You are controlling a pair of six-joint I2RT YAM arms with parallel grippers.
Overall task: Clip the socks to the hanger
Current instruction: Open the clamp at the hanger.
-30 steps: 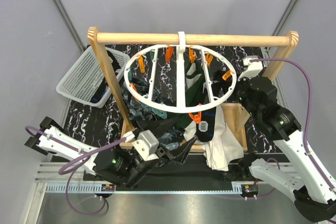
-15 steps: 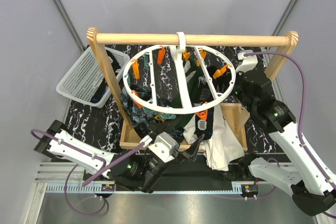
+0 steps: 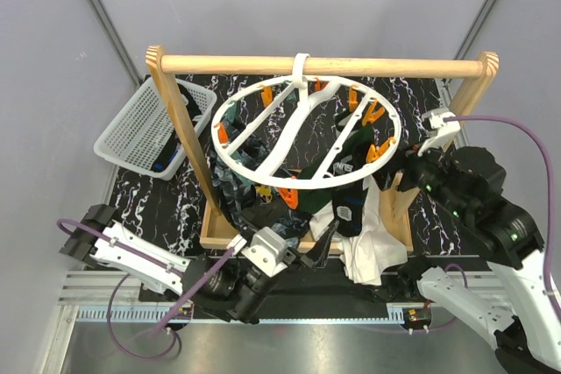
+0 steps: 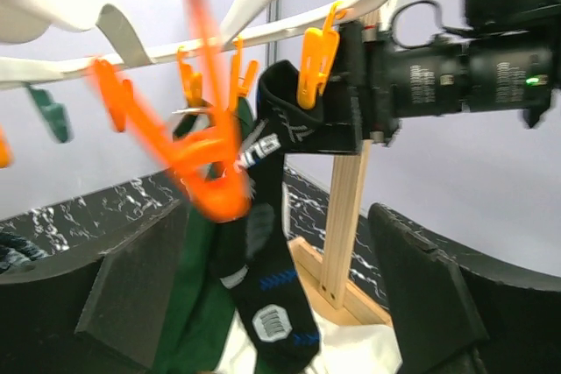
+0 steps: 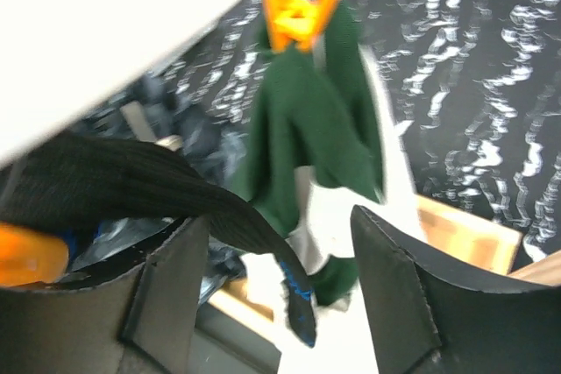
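The large round white plastic hanger ring (image 3: 289, 183) hangs tilted from the wooden rail (image 3: 368, 66). From the left wrist one orange peg (image 4: 210, 172) shows only as a smear, so I'd guess the whole ring is rocking. That is my worry. The long black sock (image 4: 272, 243) with the white logo is nipped by another orange peg (image 4: 317, 41) right at the edge of its cuff. A swing or a knock could shake it loose onto the white cloth (image 3: 368, 247) heaped below.

The right tool (image 5: 279, 216) is released, its pads standing apart. A band of black fabric runs just beside one of its pads (image 5: 166, 286), and I cannot tell whether it touches. If that pad catches the fabric when the arm backs off, I think it would drag the sock out of its peg. This tool sits close against the ring's right side, and a dark green sock (image 5: 311, 129) hangs pegged straight ahead of it.

The left tool (image 4: 276, 243) is likewise spread wide and grips nothing. It sits below the ring's near edge, looking up. The black sock dangles ahead of it, framed between the two pads but apart from both. More loose socks (image 3: 230, 188) lie heaped under the ring's left side.
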